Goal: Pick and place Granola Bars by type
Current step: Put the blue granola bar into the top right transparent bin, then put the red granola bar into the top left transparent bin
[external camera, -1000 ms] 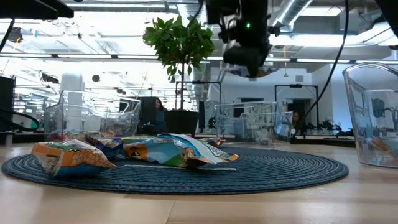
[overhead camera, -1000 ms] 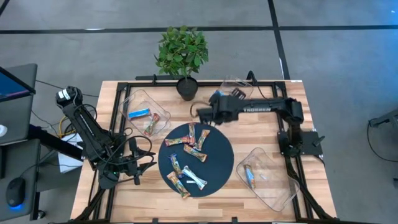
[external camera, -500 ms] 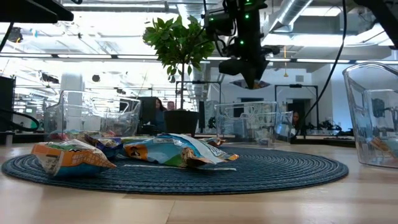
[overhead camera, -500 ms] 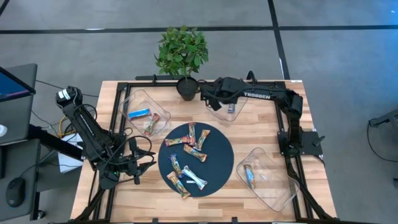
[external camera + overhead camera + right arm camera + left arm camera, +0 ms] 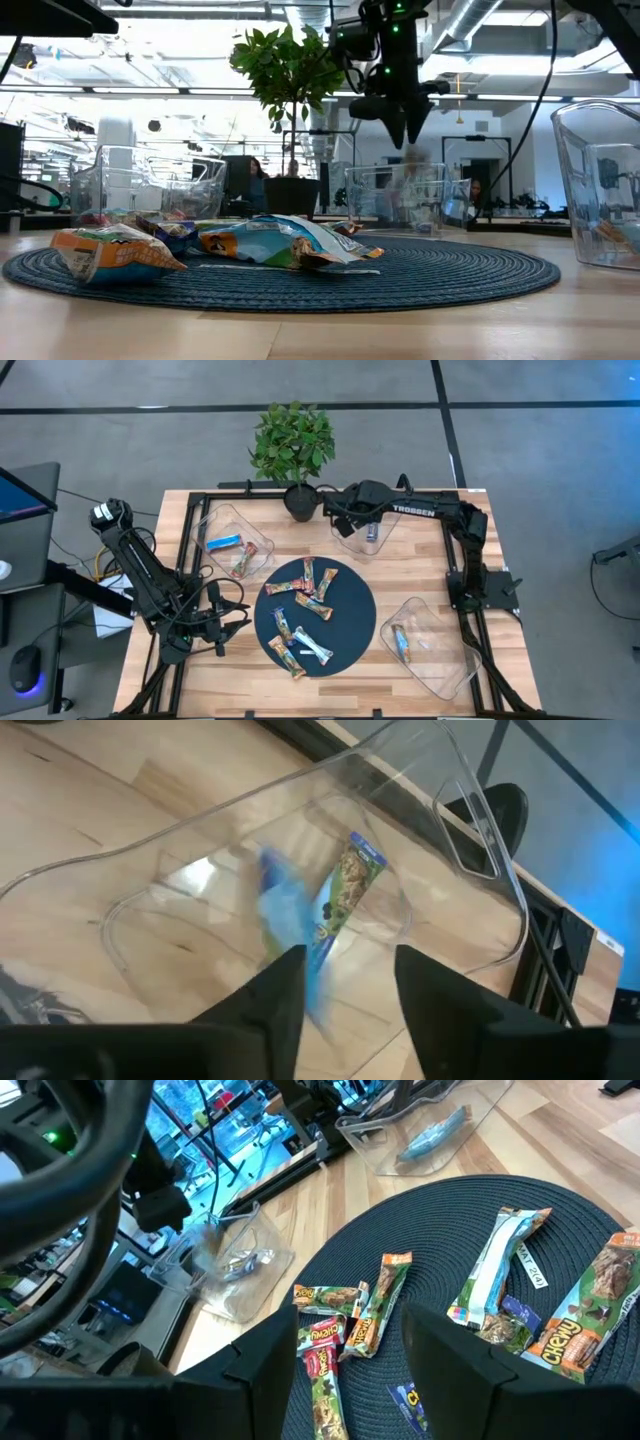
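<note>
Several granola bars lie on the round dark mat. My right gripper hangs open above the far clear tray, fingers pointing down. In the right wrist view a blue bar shows as a blur falling between the fingers into that tray, next to a gold-green bar lying flat on the tray floor. My left gripper waits open near the mat's left edge, above the table; its wrist view looks across the bars.
The left clear tray holds a blue and a reddish bar; the near right tray holds a bar too. A potted plant stands at the far edge, next to the far tray. Black frame rails run along the table's sides.
My right gripper has moved a little, still over the far tray, and tipped its fingers downward. It has let go of the blue bar, which is dropping into the tray.
</note>
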{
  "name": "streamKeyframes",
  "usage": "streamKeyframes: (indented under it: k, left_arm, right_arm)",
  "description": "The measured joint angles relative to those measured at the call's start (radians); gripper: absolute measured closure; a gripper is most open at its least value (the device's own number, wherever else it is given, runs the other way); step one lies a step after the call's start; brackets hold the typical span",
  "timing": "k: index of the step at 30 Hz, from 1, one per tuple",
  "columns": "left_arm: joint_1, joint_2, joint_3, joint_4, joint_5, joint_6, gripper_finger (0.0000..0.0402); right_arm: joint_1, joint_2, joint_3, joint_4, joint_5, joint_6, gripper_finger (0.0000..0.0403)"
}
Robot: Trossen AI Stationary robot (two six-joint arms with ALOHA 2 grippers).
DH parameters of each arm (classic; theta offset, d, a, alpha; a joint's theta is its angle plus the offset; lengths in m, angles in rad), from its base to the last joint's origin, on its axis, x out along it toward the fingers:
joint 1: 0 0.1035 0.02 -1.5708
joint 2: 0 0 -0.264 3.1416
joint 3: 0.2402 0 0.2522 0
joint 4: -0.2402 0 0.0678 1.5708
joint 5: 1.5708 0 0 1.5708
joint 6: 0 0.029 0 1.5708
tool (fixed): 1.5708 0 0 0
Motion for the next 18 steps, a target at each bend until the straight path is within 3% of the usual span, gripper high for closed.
streamKeyframes:
  k: [8, 18]
  left_arm:
    - [0.0, 0.0, 0.0, 0.0, 0.0, 0.0, 0.0226]
    - [0.0, 0.0, 0.0, 0.0, -0.001, -0.003, 0.0226]
  right_arm:
    - [0.03, 0.0, 0.0, -0.01, 0.016, -0.054, 0.0197]
    - [0.237, -0.096, -0.001, -0.075, 0.089, -0.078, 0.0188]
